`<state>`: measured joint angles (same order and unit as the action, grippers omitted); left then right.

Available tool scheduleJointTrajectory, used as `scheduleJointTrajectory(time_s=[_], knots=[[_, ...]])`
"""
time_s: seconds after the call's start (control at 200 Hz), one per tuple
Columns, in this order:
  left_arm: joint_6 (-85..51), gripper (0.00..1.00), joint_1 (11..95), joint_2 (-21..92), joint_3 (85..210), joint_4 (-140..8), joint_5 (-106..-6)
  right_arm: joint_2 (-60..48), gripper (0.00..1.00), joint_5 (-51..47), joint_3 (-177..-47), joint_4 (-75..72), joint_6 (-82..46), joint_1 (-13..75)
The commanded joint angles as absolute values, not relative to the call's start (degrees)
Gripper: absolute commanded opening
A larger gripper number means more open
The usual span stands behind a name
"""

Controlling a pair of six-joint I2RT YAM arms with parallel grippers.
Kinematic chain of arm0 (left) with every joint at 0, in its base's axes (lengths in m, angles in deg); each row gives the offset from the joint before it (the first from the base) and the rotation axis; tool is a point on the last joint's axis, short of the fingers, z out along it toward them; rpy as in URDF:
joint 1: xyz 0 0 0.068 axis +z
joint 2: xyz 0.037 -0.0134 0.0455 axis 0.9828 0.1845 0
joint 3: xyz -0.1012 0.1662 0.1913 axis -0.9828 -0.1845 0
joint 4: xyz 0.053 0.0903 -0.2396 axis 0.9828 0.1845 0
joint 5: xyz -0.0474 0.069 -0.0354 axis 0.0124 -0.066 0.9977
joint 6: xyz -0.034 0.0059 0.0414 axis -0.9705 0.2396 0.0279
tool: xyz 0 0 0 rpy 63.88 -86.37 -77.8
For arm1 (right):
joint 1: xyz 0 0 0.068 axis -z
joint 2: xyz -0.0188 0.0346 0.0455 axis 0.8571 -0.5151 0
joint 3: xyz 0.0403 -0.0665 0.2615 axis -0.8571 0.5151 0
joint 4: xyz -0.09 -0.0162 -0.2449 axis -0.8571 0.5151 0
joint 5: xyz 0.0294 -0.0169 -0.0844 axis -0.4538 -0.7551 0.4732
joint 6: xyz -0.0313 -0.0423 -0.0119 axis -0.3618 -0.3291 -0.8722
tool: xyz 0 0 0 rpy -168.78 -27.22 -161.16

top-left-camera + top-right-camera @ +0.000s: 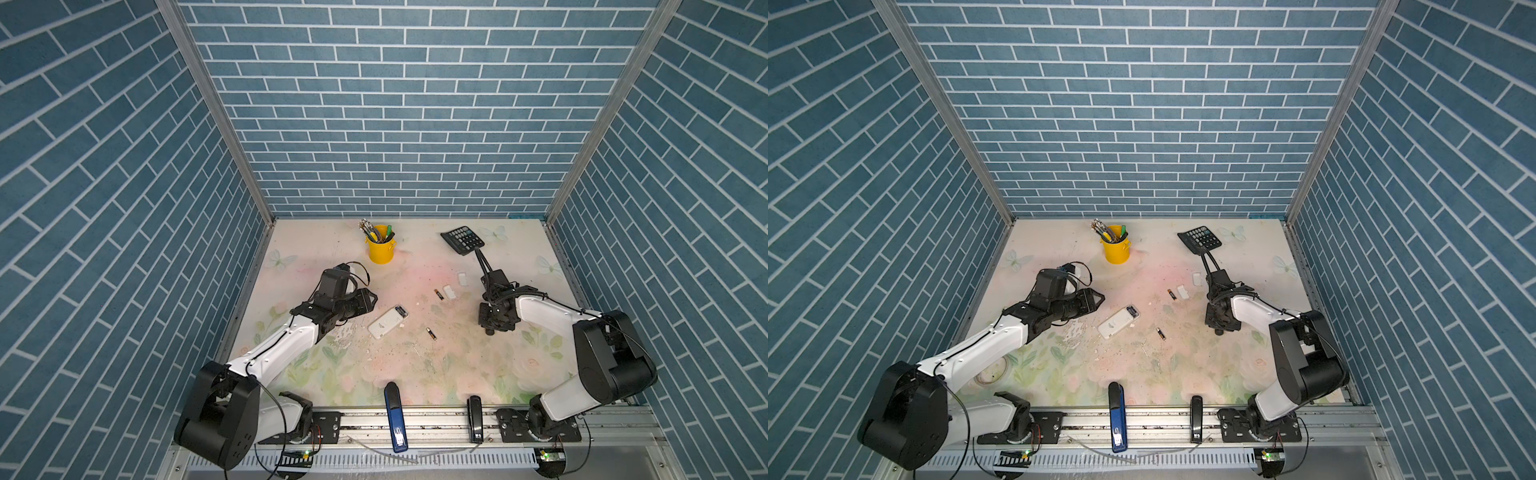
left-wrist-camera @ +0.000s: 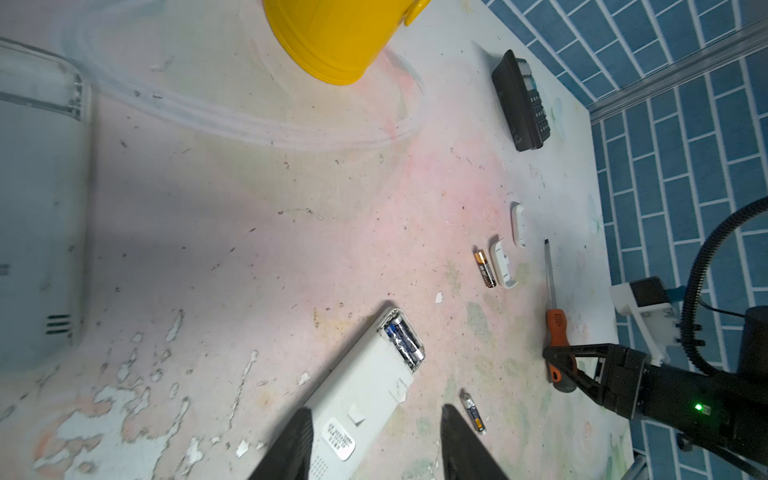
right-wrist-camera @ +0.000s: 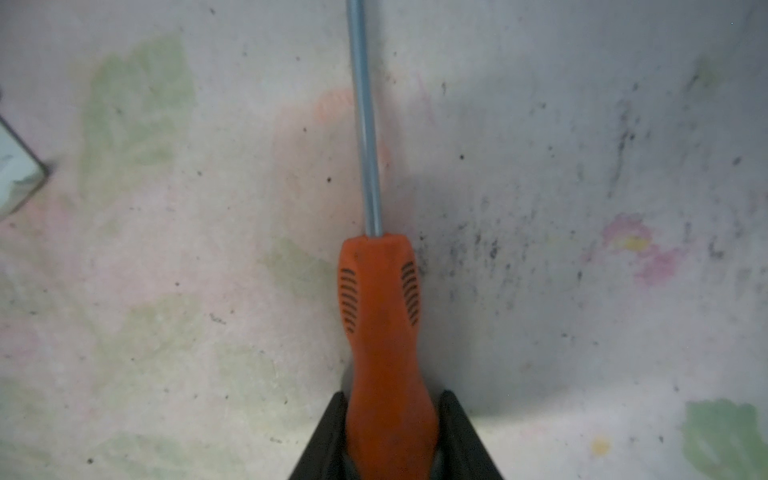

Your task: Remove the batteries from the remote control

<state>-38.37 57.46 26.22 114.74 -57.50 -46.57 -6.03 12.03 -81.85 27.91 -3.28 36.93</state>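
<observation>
Batteries, two of them, lie side by side in the open bay at the end of the remote that points away from the left claw. That claw hangs half open over the remote's near end, which shows in the gap between its fingers. I cannot tell whether a finger touches it.

A loose battery lies on the surface just beside the left claw, on the side toward the right claw. Another battery lies farther out, between the two claws, just beside a white cover. A second cover lies near that one, closer to the right claw.

The right claw is pressed onto the orange handle of a screwdriver, with a finger against each side. The steel shaft points straight out ahead of it, low along the surface.

Beyond the left claw stands a yellow bucket stuffed with pens. Beyond the right claw a black calculator lies on the surface.
</observation>
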Motion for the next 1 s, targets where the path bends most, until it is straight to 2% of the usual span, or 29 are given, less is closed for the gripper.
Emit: scheduleJointTrajectory(time_s=[0.0,0.23,0.35,0.5,0.71,0.995], knots=[[-39.9,0.51,56.4,28.7,118.1,-62.8,-43.4,-2.2,0.0,10.5,-81.6,29.9,-4.6,36.7],[-43.6,0.51,51.5,37.9,124.4,-73.6,-38.0,4.7,0.0,3.4,-85.7,32.2,-11.3,32.7],[-46.4,0.52,48.1,43.2,127.7,-81.5,-35.3,6.6,0.0,-3.8,-88.1,31.3,-13.3,31.3],[-50.2,0.52,44.1,47.9,129.9,-89.5,-36.3,6.9,0.0,-8.5,-91.4,30.5,-14.6,29.5],[-55.8,0.51,40.9,54.0,131.8,-99.6,-36.1,5.3,0.0,-10.4,-95.2,30.3,-15.7,27.1],[-58.4,0.49,38.5,56.4,132.0,-102.9,-36.5,3.7,0.0,-10.4,-97.4,29.8,-16.1,26.1]])
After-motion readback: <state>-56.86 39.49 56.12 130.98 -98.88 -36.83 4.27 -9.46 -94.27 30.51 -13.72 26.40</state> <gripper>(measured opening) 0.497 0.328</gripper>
